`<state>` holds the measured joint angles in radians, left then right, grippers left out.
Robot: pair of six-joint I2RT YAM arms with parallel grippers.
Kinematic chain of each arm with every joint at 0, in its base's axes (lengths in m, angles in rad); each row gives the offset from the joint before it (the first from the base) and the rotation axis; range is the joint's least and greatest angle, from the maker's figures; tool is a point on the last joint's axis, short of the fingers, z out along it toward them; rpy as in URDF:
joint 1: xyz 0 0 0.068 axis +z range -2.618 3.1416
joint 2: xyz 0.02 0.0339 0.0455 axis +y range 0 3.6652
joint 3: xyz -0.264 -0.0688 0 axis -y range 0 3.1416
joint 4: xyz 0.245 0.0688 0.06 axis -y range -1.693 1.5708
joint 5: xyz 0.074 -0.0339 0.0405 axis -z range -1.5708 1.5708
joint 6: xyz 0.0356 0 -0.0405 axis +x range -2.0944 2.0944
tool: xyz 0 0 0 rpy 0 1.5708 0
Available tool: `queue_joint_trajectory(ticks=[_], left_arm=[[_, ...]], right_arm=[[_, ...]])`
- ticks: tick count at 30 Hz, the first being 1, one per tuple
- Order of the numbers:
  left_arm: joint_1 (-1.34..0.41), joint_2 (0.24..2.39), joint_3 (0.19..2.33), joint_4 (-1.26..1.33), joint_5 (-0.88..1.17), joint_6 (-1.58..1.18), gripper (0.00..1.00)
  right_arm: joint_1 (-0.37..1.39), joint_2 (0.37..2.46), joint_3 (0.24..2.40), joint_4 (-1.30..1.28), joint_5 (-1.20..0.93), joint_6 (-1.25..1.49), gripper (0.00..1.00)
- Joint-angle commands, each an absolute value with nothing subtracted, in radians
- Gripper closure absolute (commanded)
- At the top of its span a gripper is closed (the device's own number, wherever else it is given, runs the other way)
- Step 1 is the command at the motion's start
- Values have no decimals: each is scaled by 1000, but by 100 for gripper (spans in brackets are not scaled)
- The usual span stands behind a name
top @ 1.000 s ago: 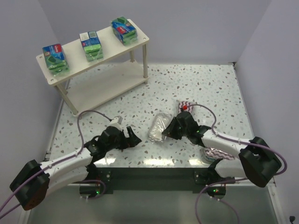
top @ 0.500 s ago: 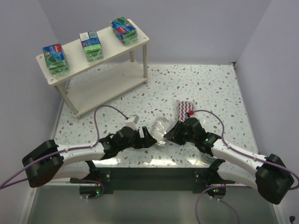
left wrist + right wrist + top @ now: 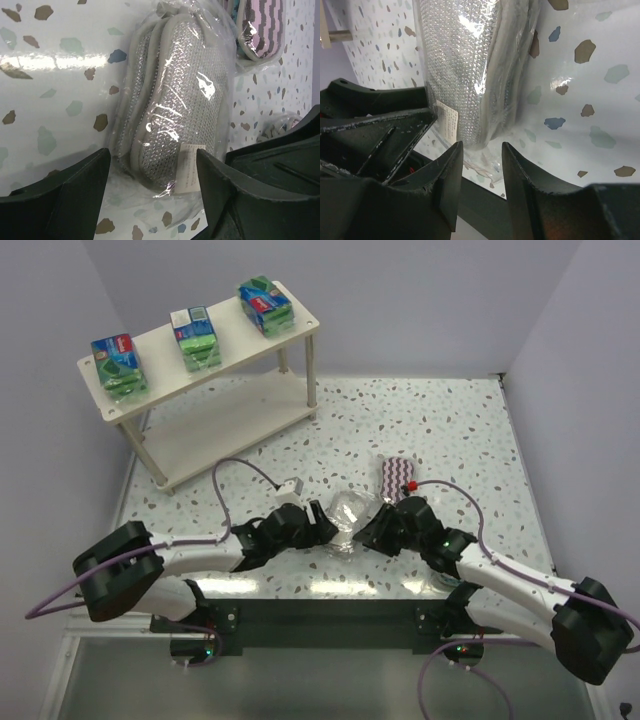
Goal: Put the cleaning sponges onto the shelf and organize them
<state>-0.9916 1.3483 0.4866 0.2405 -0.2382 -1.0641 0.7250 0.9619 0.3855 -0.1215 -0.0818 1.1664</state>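
Note:
The silvery clear-wrapped pack (image 3: 346, 516) lies on the speckled table between my two grippers. My left gripper (image 3: 318, 529) is open, its fingers either side of the pack's near end (image 3: 175, 100). My right gripper (image 3: 372, 530) is open with a narrower gap, its fingertips at the pack's near end over loose wrap. One purple-and-white striped pad (image 3: 397, 477) lies just beyond the right gripper and shows in the left wrist view (image 3: 262, 25). Three green-and-blue packs (image 3: 193, 338) sit on the top board of the cream shelf (image 3: 290, 340). The second striped pad is mostly hidden under my right arm.
The shelf's lower board (image 3: 225, 425) is bare. The shelf stands at the back left against the left wall. The dark front edge of the table (image 3: 320, 605) runs on the near side of both grippers. My left gripper's body fills the left of the right wrist view (image 3: 375, 130).
My left gripper has moved right up to the silvery pack and now straddles its end. My right gripper has shifted slightly toward me, and the pack has turned a little.

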Motion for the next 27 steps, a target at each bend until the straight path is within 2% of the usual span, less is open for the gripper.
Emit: queue_joint_trajectory(ticks=[1,9,14,17,18,21,27], left_arm=[[-997,1393,567,236,-282,-1071,27],[-997,1459,589,241,-267,-1060,51],[-997,1476,558,248,-245,-1066,55],[-997,1470,543,262,-236,-1069,74],[-997,1462,540,262,-235,-1068,85],[-997,1414,528,221,-258,-1069,100],[-991,1266,532,109,-360,-1058,100]], right_arm=[[729,965,374,-123,-109,1151,60],[729,948,361,-139,-110,1143,60],[729,916,368,-172,-100,1135,60],[729,902,373,-189,-101,1132,59],[729,894,374,-208,-104,1131,59],[729,848,388,-257,-101,1124,59],[729,738,440,-389,-77,1097,58]])
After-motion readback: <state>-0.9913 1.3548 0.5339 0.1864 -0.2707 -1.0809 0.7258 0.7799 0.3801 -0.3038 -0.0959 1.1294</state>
